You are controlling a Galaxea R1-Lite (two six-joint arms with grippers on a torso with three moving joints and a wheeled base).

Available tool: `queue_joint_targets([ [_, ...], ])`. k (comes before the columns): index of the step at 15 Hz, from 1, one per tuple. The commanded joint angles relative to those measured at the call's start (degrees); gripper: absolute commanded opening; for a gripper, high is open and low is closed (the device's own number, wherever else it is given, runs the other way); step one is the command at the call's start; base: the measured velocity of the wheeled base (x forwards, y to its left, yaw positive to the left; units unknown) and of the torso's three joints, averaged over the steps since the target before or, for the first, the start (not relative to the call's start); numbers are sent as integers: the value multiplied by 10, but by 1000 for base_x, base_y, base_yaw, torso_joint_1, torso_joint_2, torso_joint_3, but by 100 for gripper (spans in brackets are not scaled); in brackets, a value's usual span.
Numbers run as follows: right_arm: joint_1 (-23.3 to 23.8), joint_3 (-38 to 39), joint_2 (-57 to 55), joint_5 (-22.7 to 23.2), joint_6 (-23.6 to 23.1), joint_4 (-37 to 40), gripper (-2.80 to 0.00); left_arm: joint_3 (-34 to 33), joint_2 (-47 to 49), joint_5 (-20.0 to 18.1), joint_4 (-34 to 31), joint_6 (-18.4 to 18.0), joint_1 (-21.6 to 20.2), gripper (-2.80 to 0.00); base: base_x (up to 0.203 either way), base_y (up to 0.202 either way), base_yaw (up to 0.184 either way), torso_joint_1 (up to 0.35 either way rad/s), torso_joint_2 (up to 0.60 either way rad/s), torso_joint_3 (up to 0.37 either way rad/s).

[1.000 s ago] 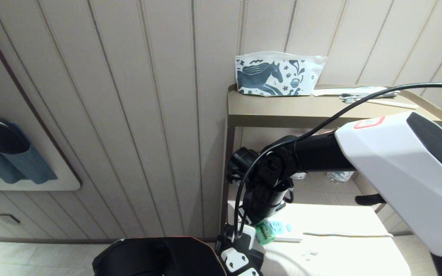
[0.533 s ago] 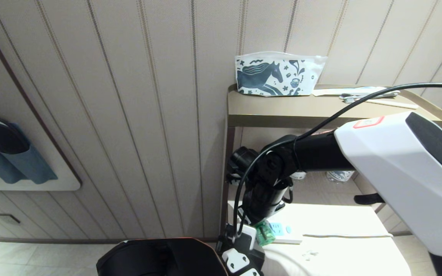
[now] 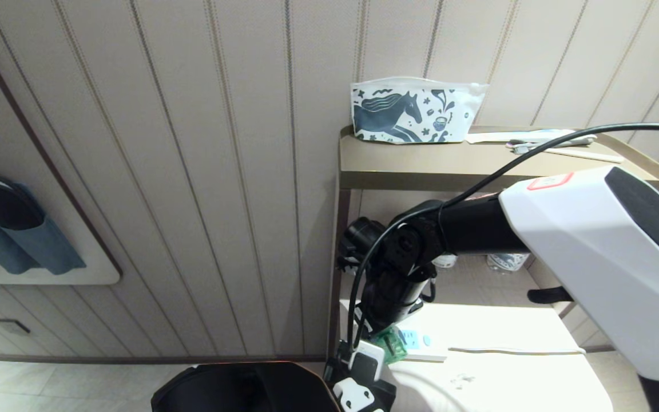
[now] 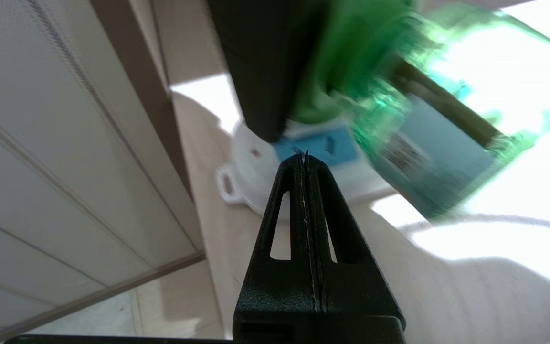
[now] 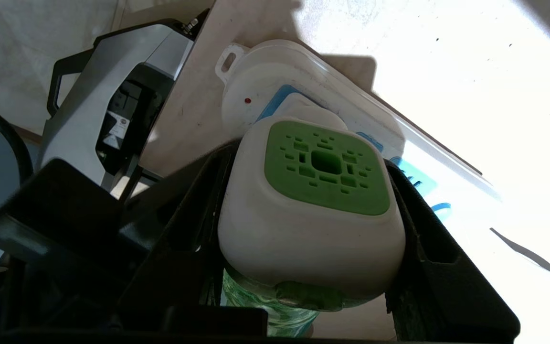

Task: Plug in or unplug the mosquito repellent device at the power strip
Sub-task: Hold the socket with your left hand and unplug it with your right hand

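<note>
Right gripper clamps the mosquito repellent device, poised just above the power strip, bottle trailing toward the wrist. Left gripper, pinched closed, waits beside.

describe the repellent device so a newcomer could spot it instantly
On the lower white shelf, by the wall, lies the power strip. The right gripper clamps the repellent device over its end. Nothing else there has its green vented cap and translucent green bottle.

text: none legible | label on mosquito repellent device: blurred, unreadable
</note>
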State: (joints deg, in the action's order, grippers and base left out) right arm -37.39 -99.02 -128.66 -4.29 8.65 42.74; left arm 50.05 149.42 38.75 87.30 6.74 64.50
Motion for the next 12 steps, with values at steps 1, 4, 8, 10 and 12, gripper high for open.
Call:
queue_joint_targets([
  [1, 3, -5, 3, -1, 1, 3, -280, 0, 4, 3, 23, 0, 1, -280, 0, 0, 0, 0, 0, 0],
  [4, 3, 1, 0, 1, 1, 3, -280, 0, 5, 2, 23, 0, 1, -280, 0, 0, 0, 0, 0, 0],
  [8, 2, 5, -5, 14, 4, 4, -280, 0, 6, 2, 23, 0, 1, -280, 0, 0, 0, 0, 0, 0],
  [10, 2, 5, 2, 13, 4, 5, -280, -1, 6, 3, 23, 0, 1, -280, 0, 0, 0, 0, 0, 0],
  [12, 0, 5, 8, 12, 4, 7, -280, -2, 4, 3, 23, 1, 1, -280, 0, 0, 0, 0, 0, 0],
])
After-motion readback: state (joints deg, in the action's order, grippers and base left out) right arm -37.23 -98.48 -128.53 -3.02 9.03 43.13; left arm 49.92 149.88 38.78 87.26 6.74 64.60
